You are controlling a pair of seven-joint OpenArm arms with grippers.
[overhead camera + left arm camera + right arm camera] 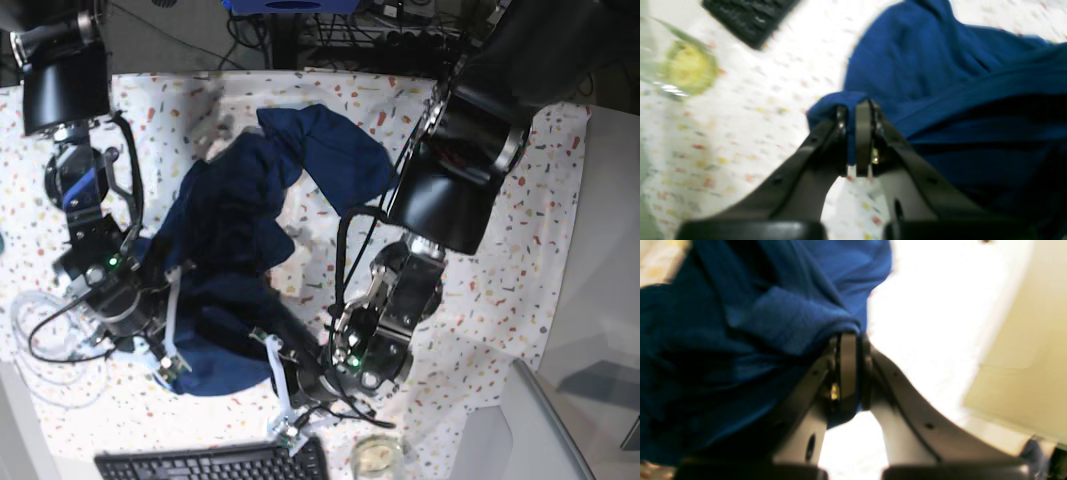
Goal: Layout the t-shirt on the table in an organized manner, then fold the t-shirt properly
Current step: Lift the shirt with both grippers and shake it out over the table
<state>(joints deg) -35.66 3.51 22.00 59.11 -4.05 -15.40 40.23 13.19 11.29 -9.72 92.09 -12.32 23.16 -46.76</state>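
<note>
In the left wrist view, the left gripper [857, 110] is seen pinched together on a bunched edge of the shirt [940, 83], a fold of blue fabric being squeezed between its dark fingers [863, 133]. The rest of the shirt is spread to the right over the table [740, 140], whose white cloth is speckled with coloured flecks. A keyboard [750, 16] is seen at the top left, and a blurred round yellowish thing in a clear container [686, 68] lies at the left edge. In the right wrist view, the right gripper [848, 340] is likewise clamped on a wad of the shirt [740, 323], which fills the left half of the picture; the table [927, 323] is washed out to white on the right. In the base view, the shirt [250, 220] is shown crumpled in a heap on the middle of the table [500, 290], between the two arms. Its near edge is held by the left gripper [270, 350] at the bottom centre and by the right gripper [170, 300] at the left. The keyboard [210, 464] lies at the bottom edge, with the container [377, 455] just beside it.
</note>
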